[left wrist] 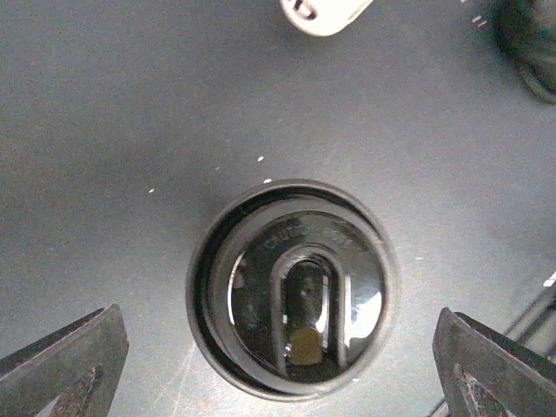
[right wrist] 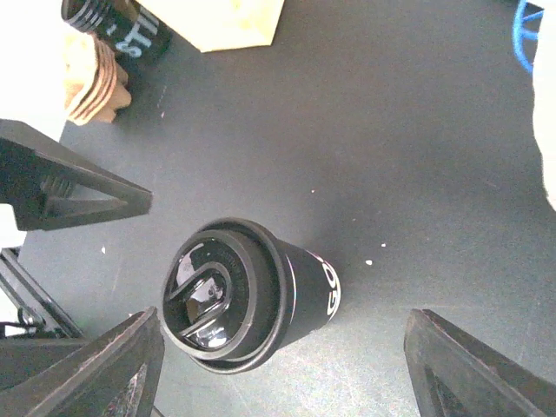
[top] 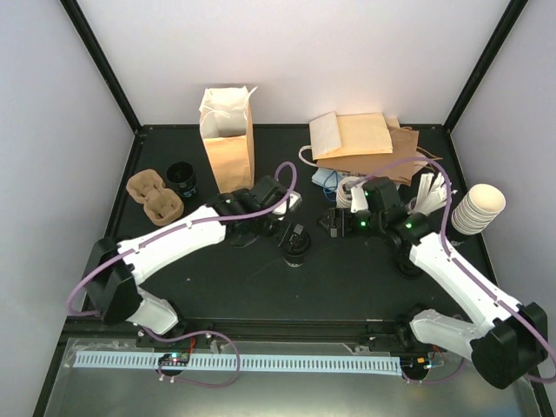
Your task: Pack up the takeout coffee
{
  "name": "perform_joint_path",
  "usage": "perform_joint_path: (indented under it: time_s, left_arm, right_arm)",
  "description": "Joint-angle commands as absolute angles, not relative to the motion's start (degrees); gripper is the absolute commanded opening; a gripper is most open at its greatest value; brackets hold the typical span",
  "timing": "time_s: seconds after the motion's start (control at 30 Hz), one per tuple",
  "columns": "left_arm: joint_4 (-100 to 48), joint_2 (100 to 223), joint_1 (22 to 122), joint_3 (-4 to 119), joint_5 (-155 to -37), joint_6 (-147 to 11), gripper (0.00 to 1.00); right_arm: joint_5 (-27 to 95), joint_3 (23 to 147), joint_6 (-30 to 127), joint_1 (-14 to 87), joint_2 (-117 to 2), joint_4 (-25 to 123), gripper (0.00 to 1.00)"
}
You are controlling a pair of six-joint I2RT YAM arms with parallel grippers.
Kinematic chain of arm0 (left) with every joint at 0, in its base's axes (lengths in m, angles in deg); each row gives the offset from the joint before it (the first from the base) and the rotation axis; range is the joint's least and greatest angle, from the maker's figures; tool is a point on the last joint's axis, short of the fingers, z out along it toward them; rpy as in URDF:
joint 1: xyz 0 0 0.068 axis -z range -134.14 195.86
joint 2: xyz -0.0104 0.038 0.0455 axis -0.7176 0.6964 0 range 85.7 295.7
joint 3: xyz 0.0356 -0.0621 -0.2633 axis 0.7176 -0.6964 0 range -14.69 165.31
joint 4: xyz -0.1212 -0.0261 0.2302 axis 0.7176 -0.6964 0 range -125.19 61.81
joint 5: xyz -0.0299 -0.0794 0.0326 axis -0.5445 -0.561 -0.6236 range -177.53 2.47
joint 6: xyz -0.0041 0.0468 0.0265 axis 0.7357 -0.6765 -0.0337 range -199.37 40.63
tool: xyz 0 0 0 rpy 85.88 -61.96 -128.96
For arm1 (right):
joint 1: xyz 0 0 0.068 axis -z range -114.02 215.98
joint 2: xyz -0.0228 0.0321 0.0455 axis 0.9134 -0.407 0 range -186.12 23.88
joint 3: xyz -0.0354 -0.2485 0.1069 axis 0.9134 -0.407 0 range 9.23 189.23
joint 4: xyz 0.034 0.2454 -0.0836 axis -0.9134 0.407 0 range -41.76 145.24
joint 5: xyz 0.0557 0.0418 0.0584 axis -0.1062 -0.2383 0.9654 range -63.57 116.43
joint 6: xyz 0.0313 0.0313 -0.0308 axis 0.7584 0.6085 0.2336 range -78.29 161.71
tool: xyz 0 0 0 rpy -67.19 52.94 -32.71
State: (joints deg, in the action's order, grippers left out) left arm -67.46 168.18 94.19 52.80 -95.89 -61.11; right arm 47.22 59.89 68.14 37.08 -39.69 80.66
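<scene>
The left gripper's (left wrist: 278, 314) two dark fingers (left wrist: 78, 356) fill the bottom corners of the left wrist view. They are spread as wide as they appear able to go and have hold of nothing. Bare table shows between each finger and the black lid of the takeout coffee (left wrist: 291, 287), which sits centred just beyond them. That camera looks almost straight down the cup, so its long axis is vertical and in line with this tool's approach. The lid's sip slot runs toward the camera's lower edge. From the top external view the cup (top: 295, 248) stands upright at mid-table, directly under the left wrist. The right gripper (right wrist: 282, 317) comes at it from the side, also open and empty, and sees the cup (right wrist: 234, 295) at a slant with dark wall and white lettering exposed. The left arm is therefore the nearer and better aligned, and I judge the next move to be a straight descent until the fingers bracket the cup's wall below the lid rim. Further out, the brown paper bag (top: 230, 143) stands upright with its mouth open at the far side of the table. It is beyond the left arm and well apart from the cup, so the carry would go away from the bases and slightly leftward.
</scene>
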Motion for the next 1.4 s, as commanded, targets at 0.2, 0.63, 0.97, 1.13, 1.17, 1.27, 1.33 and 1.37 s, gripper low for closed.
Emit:
perform_joint_path:
  time_s: [0.2, 0.63, 0.97, 1.13, 1.17, 1.27, 1.33, 1.37]
  left_arm:
    - [-77.0, 177.9, 99.0, 63.0, -87.7, -61.9, 0.99]
    - [-81.4, 183.4, 100.2, 67.3, -86.5, -61.2, 0.91]
    - [-82.6, 184.4, 101.1, 68.2, -84.8, -61.4, 0.82]
    - [-82.5, 183.8, 101.2, 67.3, -87.1, -65.0, 0.81]
    - [-82.4, 183.4, 101.2, 66.8, -87.7, -66.3, 0.8]
    - [-82.3, 182.0, 101.2, 65.0, -89.3, -71.1, 0.77]
    - [-82.4, 180.7, 101.2, 63.9, -90.7, -74.5, 0.76]
    - [-82.7, 180.4, 101.2, 63.6, -91.1, -75.7, 0.76]
  right_arm:
    - [37.7, 55.4, 74.8, 38.8, -31.9, 76.3, 0.79]
    - [37.9, 55.0, 74.1, 39.0, -32.9, 76.4, 0.8]
    - [39.8, 54.4, 73.8, 39.1, -34.5, 75.4, 0.8]
    - [44.8, 54.3, 74.2, 39.3, -37.6, 74.3, 0.8]
    - [45.9, 54.3, 74.2, 39.3, -38.4, 74.1, 0.8]
    - [49.8, 54.4, 74.1, 39.4, -40.5, 73.9, 0.79]
    - [52.9, 53.6, 74.2, 39.4, -41.6, 72.6, 0.78]
    - [54.5, 53.1, 74.4, 39.4, -42.1, 71.8, 0.77]
